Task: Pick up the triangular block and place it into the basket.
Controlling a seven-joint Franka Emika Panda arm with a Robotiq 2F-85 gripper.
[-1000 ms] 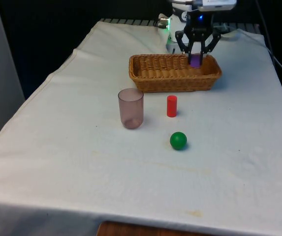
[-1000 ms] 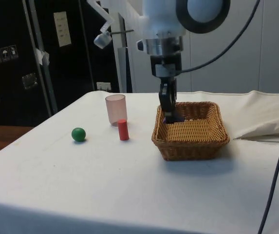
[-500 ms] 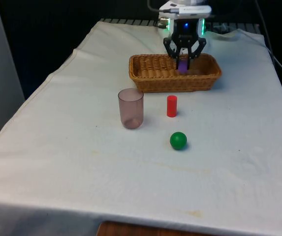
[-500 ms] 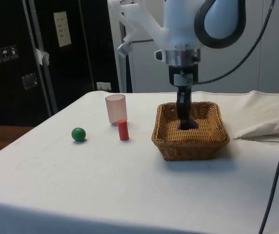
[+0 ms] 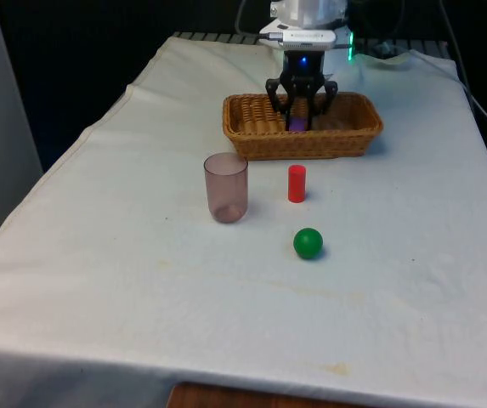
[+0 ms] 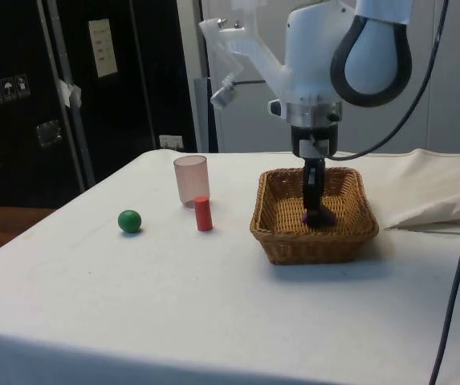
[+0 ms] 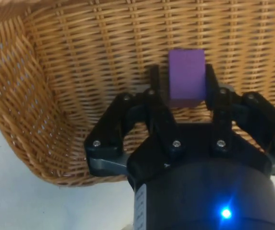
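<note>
I read the pincer [image 7: 186,93] as starting to open around the purple block [image 7: 186,76], one finger to each side, with block and fingertips down inside the wicker basket [image 5: 251,140] near its floor. Compared with a second ago, the pincer has travelled toward the front view's left and descended from rim height into the basket. On the worktop [image 5: 141,280], the tumbler [image 5: 226,187], red cylinder [image 5: 297,183] and green ball [image 5: 308,243] are unchanged.

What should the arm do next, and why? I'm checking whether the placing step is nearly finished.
Probably finish opening the tool and let go. It has the purple block loose between its opening fingers, low inside the wicker basket, close to the woven floor in the wrist view. Releasing there should leave the block in the basket.
</note>
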